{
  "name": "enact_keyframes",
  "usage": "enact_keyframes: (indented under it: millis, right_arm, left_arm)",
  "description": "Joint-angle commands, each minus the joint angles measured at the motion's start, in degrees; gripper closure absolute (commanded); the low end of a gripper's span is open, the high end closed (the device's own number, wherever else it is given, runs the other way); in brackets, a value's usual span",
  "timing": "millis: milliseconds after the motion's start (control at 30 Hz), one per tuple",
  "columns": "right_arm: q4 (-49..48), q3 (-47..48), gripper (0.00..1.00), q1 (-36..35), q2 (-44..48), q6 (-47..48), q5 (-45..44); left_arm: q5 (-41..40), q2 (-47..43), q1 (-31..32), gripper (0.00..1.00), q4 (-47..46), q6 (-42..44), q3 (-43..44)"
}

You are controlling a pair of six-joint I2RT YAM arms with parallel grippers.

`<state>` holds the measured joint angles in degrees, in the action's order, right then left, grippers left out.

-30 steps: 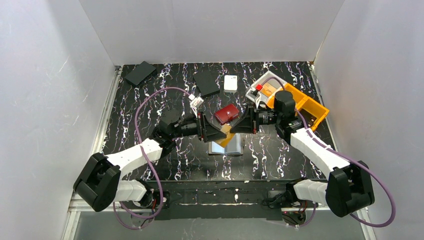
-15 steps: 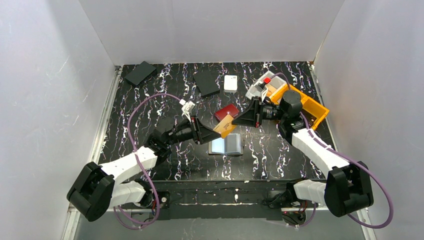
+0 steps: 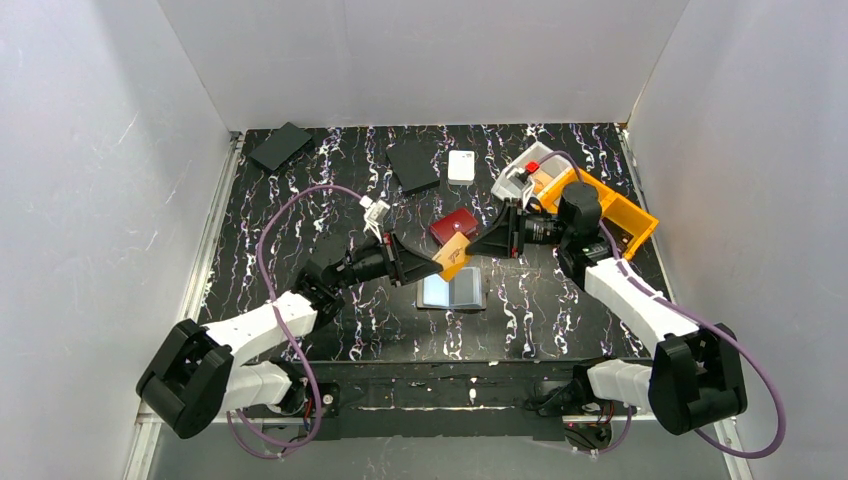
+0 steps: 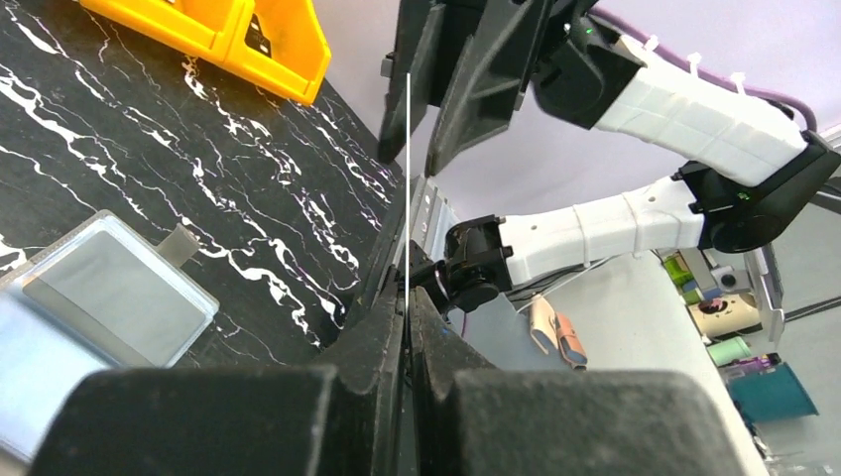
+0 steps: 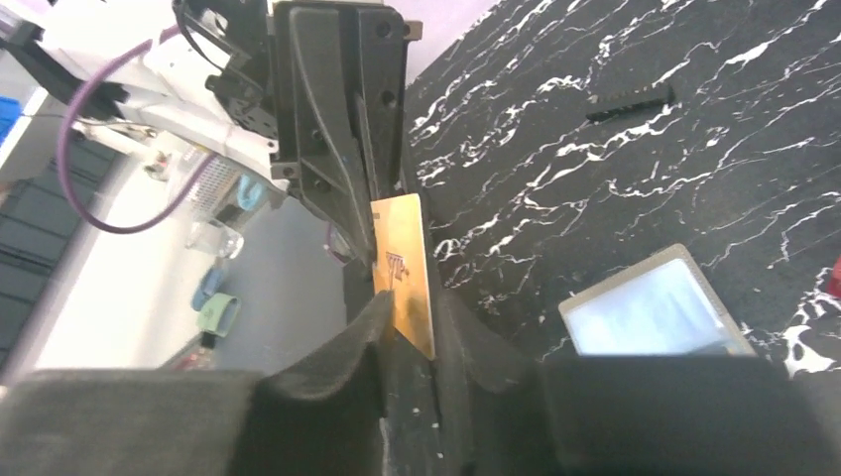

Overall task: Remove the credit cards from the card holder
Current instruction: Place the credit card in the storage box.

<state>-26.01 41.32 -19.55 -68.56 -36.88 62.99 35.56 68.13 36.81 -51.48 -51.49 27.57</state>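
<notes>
Now the orange card hangs clear above the card holder: a second ago it was already held in about the same spot. In the top view the left gripper meets it from 8 o'clock and the right gripper from 2 o'clock. The left gripper's fingers are shut on the card, while the right gripper's are opening around it. The holder lies open on the table at 6 o'clock of the card, with the dark red case at 12 o'clock. The light blue card sits in the holder's left half, so I judge that one card is out and one remains
</notes>
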Motion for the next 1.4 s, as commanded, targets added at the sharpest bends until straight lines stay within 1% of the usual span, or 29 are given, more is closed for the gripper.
enact_keyframes:
  millis: [0,33,67,100,167,200,267,333,400,500,600,733,900,1033,1167,1200,1267,1300,1333,1367]
  right_arm:
    - [29.62,7.72,0.54,-0.01,2.99,31.6,1.5]
    - [37.9,10.48,0.44,-0.04,2.82,40.16,1.38]
    - [47.73,14.0,0.38,-0.06,2.03,48.98,0.45]
    - [57.06,18.38,0.36,-0.1,0.64,58.12,-0.64]
    - [68.18,23.12,0.33,-0.15,-3.51,67.33,-0.52]
    - [73.78,25.8,0.31,-0.27,-6.04,72.4,-0.39]
    - [84.95,31.71,0.24,-1.06,-10.75,82.68,0.48]
    - [95.3,37.21,0.17,-2.83,-15.39,92.46,0.28]
    - [102.66,41.41,0.17,-5.51,-19.61,98.58,-1.79]
    - [106.93,44.58,0.21,-9.82,-22.85,101.9,-3.19]
    - [107.35,45.26,0.24,-12.62,-23.11,102.23,-1.23]
    - [106.72,46.19,0.33,-14.43,-23.45,99.77,-0.16]
    - [102.45,44.35,0.43,-15.8,-23.81,93.69,0.81]
    - [98.42,42.01,0.61,-16.8,-23.34,89.68,-0.25]
    - [95.23,39.9,0.68,-17.18,-22.42,86.77,-0.5]
    - [94.78,39.63,0.72,-17.26,-22.36,86.48,-0.57]
    - [94.26,39.49,0.86,-17.27,-22.32,86.03,-0.58]
    - [94.19,39.57,0.98,-17.27,-22.33,85.99,-0.52]
    - [94.07,39.62,0.99,-17.27,-22.27,85.96,-0.62]
    - [93.82,39.63,0.99,-17.27,-22.2,85.91,-0.84]
  left_arm:
    - [6.13,-2.78,-1.2,1.0,10.19,7.88,3.11]
    - [7.68,-3.84,-1.21,1.0,18.36,12.51,4.71]
    - [9.64,-4.61,-1.23,1.0,25.18,16.62,6.39]
    - [11.03,-5.19,-1.26,1.0,31.66,20.45,8.12]
    - [13.14,-5.53,-1.28,1.0,43.15,27.19,12.1]
    - [13.78,-5.18,-1.26,1.0,50.65,30.87,14.52]
    - [15.06,-3.31,-0.92,1.0,63.51,39.36,20.42]
    - [17.31,-1.03,-0.75,1.0,72.57,45.76,25.69]
    - [18.72,0.85,-0.53,1.0,78.98,52.37,29.63]
    - [18.97,2.38,-0.48,1.0,84.62,57.25,33.68]
    - [20.11,4.42,-0.21,1.0,88.18,59.99,36.4]
    - [19.41,6.94,0.28,1.0,91.95,62.15,38.95]
    - [19.17,8.59,0.43,1.0,92.35,62.34,40.43]
    - [18.38,9.11,0.45,1.0,92.35,62.14,41.15]
    - [18.04,9.54,0.45,1.0,92.35,61.96,41.6]
    - [17.97,9.66,0.45,1.0,92.35,61.92,41.7]
    - [17.52,9.84,0.45,1.0,92.11,61.66,41.93]
    - [17.11,9.74,0.45,1.0,91.87,61.55,41.95]
    - [16.18,9.67,0.42,1.0,91.61,61.2,42.03]
    - [14.19,9.37,0.37,0.96,91.19,60.52,42.08]
